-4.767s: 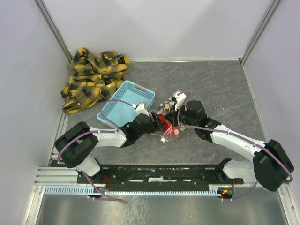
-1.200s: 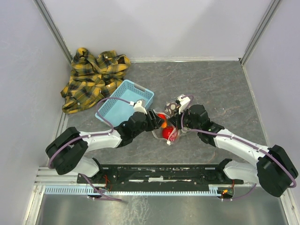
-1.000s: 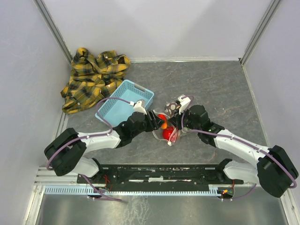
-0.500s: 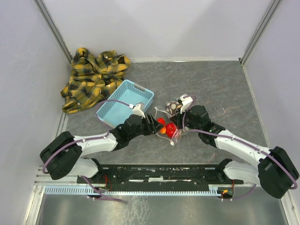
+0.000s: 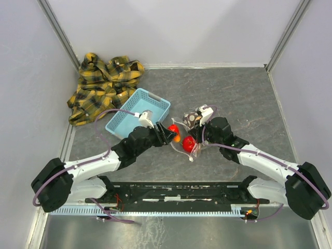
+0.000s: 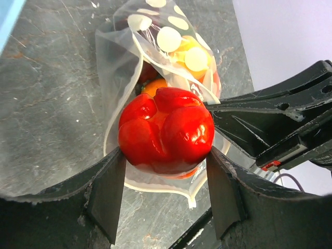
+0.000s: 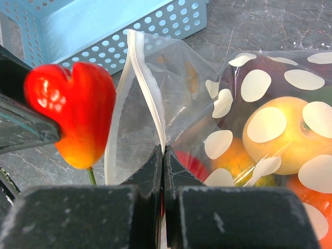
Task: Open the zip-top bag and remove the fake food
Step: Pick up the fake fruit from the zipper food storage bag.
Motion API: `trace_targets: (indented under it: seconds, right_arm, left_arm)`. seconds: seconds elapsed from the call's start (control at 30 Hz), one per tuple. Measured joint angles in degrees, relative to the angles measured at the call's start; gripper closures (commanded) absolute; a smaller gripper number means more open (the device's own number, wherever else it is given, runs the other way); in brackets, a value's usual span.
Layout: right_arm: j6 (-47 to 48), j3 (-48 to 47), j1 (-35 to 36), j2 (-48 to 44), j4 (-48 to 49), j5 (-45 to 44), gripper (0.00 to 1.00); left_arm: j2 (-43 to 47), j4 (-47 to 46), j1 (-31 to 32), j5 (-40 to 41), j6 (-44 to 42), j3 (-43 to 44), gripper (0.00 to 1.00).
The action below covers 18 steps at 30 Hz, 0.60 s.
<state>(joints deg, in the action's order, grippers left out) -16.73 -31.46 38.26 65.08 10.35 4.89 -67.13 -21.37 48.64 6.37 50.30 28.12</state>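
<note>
Table [image 5: 244,98] space is shared by everything in view. The plaid cloth [image 5: 104,85] in the far left corner plays no part. The light blue basket [image 5: 155,99] stands just left of the work area.

The zip-top bag [image 7: 187,98] lies on the table between the two arms, with its mouth open and facing the basket. The right gripper [image 7: 162,171] is clenched on the bag's white zip strip [image 7: 148,88] and holds the mouth up.

Most of the fake food [image 7: 277,132] lies inside the bag, including yellow, orange and red pieces. One red pepper [image 6: 166,129] is outside the mouth, above the table, grasped between the fingers of the left gripper [image 6: 163,176].

Status, as judged: opening is complete. Removal has begun, with one piece out and the rest to follow.
</note>
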Motion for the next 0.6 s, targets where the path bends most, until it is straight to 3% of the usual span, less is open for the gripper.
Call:
trace_targets:
  seconds: [0.27, 0.6]
  right_arm:
    - [0.0, 0.2, 0.0, 0.0, 0.3, 0.0, 0.98]
    - [0.0, 0.2, 0.0, 0.0, 0.4, 0.0, 0.98]
  left_arm:
    - [6.0, 9.8, -2.4, 3.8, -4.9, 0.9, 0.54]
    - [10.8, 19.8, -12.4, 5.0, -10.6, 4.7, 0.52]
